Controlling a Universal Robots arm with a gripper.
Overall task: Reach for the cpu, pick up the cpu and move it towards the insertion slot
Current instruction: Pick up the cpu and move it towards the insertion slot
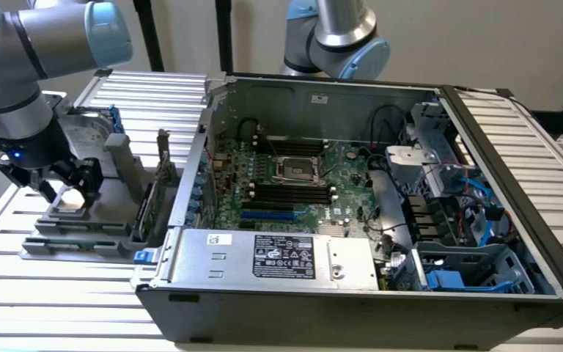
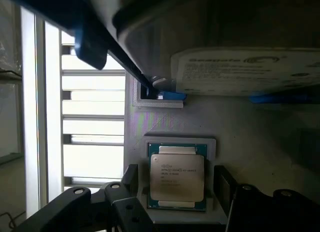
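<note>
The cpu (image 2: 176, 177), a small square chip with a silvery top and green rim, lies flat in a pale recess of the grey parts holder (image 1: 115, 198). My gripper (image 2: 176, 186) is open and straddles it, one dark finger on each side, a small gap left on both. In the exterior view the gripper (image 1: 70, 192) hangs low over the cpu (image 1: 68, 199) at that view's left, outside the computer case. The insertion slot (image 1: 296, 170), a square socket with a metal frame and dark centre, sits on the motherboard inside the open case.
A silver hard drive (image 2: 240, 66) with blue rails stands in the holder just beyond the cpu. The case wall (image 1: 199, 158) rises between holder and motherboard. Black memory slots (image 1: 281, 194) flank the socket. A second arm (image 1: 336, 37) stands behind the case.
</note>
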